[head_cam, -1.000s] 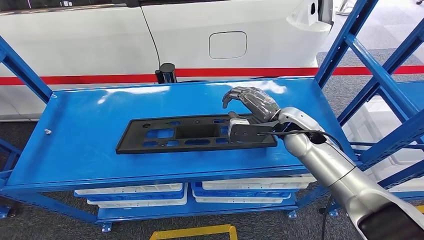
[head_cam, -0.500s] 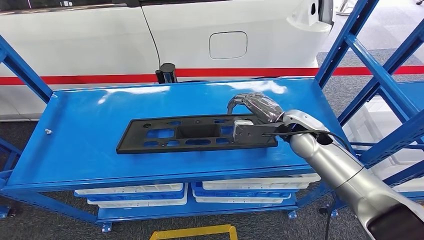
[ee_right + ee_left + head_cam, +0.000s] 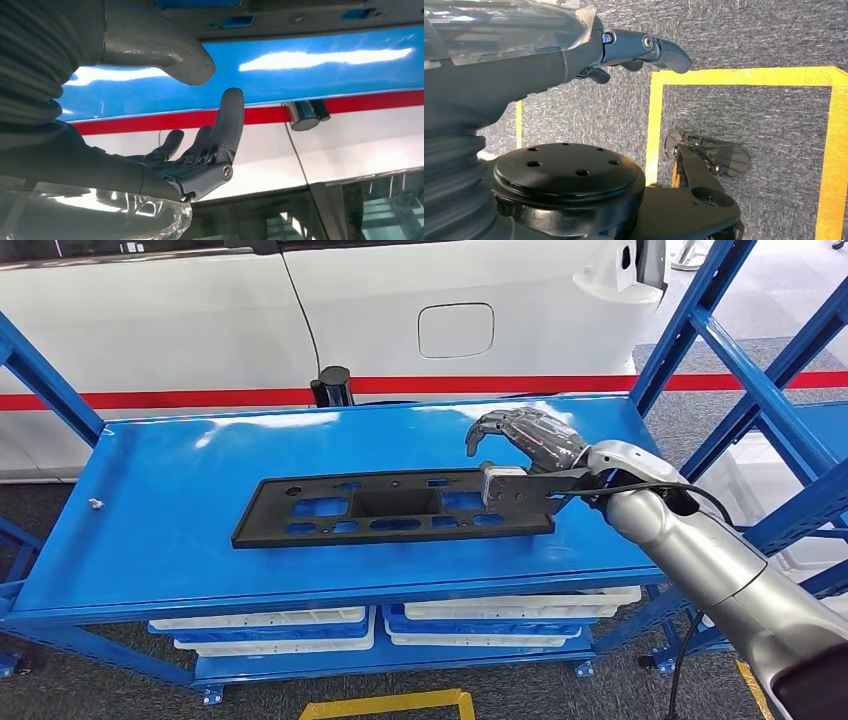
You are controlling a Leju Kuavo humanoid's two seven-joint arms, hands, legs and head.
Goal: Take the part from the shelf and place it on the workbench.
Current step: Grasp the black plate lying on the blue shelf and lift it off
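A long flat black part (image 3: 390, 506) with several cut-outs lies on the blue shelf top (image 3: 170, 530). My right hand (image 3: 525, 438) hovers over the part's right end, a little toward the far side, fingers arched downward and holding nothing. In the right wrist view the thumb (image 3: 165, 52) and fingers (image 3: 227, 125) stand well apart with nothing between them; the part's edge (image 3: 280, 17) and the blue surface (image 3: 300, 70) lie beyond. My left hand (image 3: 639, 47) hangs over the grey floor, its fingers loosely extended and empty.
A white car (image 3: 400, 310) with a red stripe stands close behind the shelf. Blue uprights (image 3: 700, 320) rise at the right and a black post (image 3: 331, 383) at the back edge. White bins (image 3: 270, 630) fill the lower level. Yellow tape (image 3: 654, 125) marks the floor.
My right hand shifted slightly to the right, staying over the part's right end. The part lies where it was.
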